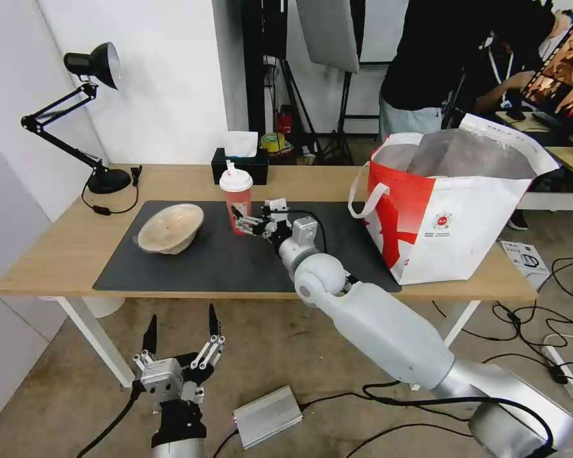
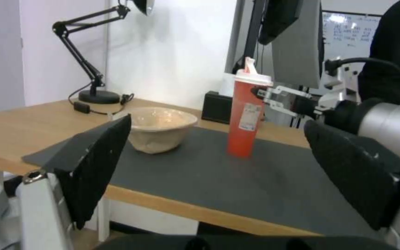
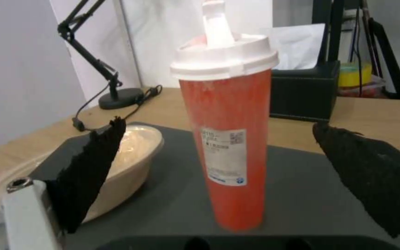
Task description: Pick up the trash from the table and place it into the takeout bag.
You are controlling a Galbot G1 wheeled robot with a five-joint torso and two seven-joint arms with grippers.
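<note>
Takeout bag (image 1: 445, 235) stands open at our table's (image 1: 44, 254) right end. Pulp bowl (image 1: 170, 227) and red drink cup (image 1: 236, 200) remain on the mat. Right gripper (image 1: 240, 222) spread just short of the cup, ungrasped; left gripper (image 1: 180, 331) open, parked below.

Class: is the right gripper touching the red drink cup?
Apart. Right wrist view: right gripper open, fingers just short of the red drink cup.

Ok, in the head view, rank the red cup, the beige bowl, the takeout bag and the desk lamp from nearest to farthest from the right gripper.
From the right gripper, jaws open:
1. Red cup, right at the jaws, on the mat.
2. Beige bowl, to the left on the mat.
3. Takeout bag, at the table's right end.
4. Desk lamp, far left corner.
</note>
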